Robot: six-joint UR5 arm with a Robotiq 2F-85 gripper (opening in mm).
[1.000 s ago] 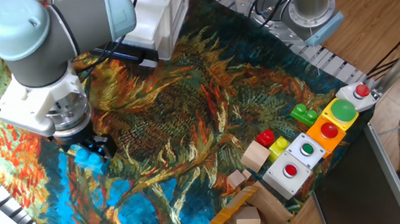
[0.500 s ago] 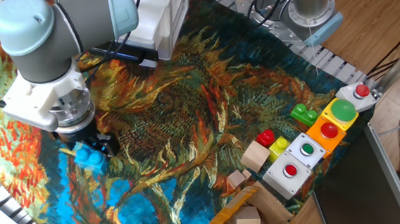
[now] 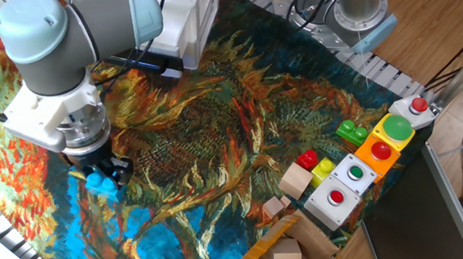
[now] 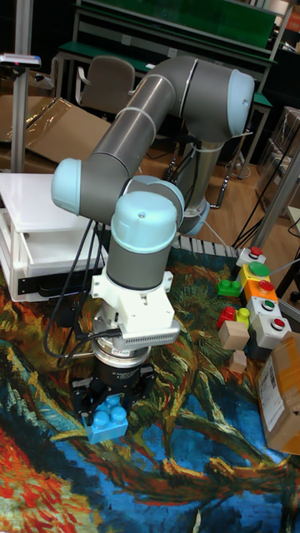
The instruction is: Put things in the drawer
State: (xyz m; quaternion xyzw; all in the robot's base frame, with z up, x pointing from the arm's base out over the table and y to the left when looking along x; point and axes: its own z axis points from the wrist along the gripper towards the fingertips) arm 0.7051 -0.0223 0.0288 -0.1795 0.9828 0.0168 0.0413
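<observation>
the bright blue studded brick is sitting between the black fingers of the gripper, studs facing up; in the tall fixed view the fingers are closing in against both of its sides, so the gripper is clamping on the brick. whether the brick's underside is touching the cloth or hanging just above it cannot be told. in the fixed view the same brick is showing just below the wrist, near the left edge of the painted cloth that is covering the table.

the ur5 arm is bending down from behind, its pale blue joint caps facing the cameras, with black cables looping beside the wrist.

the white cabinet is standing at the back left corner of the cloth, well apart from the brick, and its drawer is lying in the lower part of the cabinet; whether it is pulled out cannot be told.

along the right edge of the cloth a row of button boxes is lying, with a green brick, a red brick, a yellow brick and two wooden blocks just beside them. a cardboard box is sitting at the near right corner.
</observation>
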